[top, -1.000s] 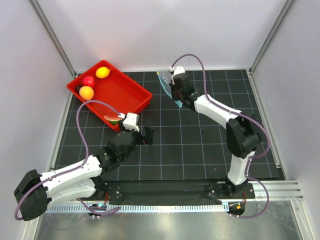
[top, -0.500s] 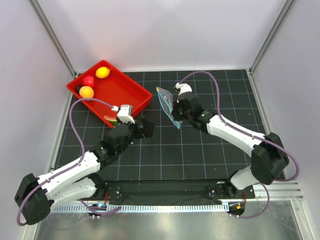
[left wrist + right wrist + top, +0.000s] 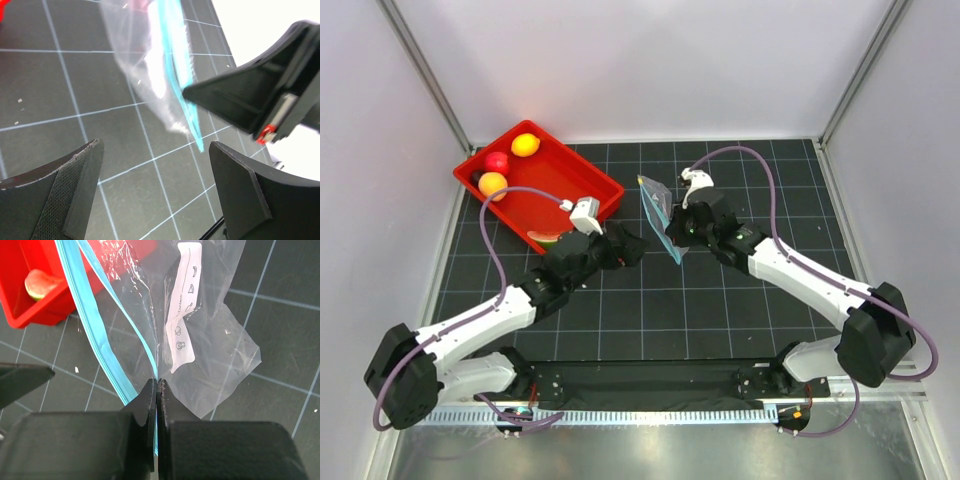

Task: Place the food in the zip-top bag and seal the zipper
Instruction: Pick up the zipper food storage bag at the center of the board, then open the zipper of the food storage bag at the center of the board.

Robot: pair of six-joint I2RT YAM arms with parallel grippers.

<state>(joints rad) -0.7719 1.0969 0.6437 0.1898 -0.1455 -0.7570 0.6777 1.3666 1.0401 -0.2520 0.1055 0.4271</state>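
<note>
Bag (image 3: pixel 658 212) nearer — fruit (image 3: pixel 492 184) in tray (image 3: pixel 558 182)

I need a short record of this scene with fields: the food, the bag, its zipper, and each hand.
food: lemon, orange ball, red apple, dark fruit, watermelon wedge, all in red tray
zip-top bag: clear, no food inside
zipper: teal strips appear parted
right hand: shut on zip-top bag at zipper edge
left hand: open, empty, facing the bag

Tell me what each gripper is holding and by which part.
The right gripper pinches the zip-top bag by its teal zipper edge. The left gripper is open and holds nothing.
</note>
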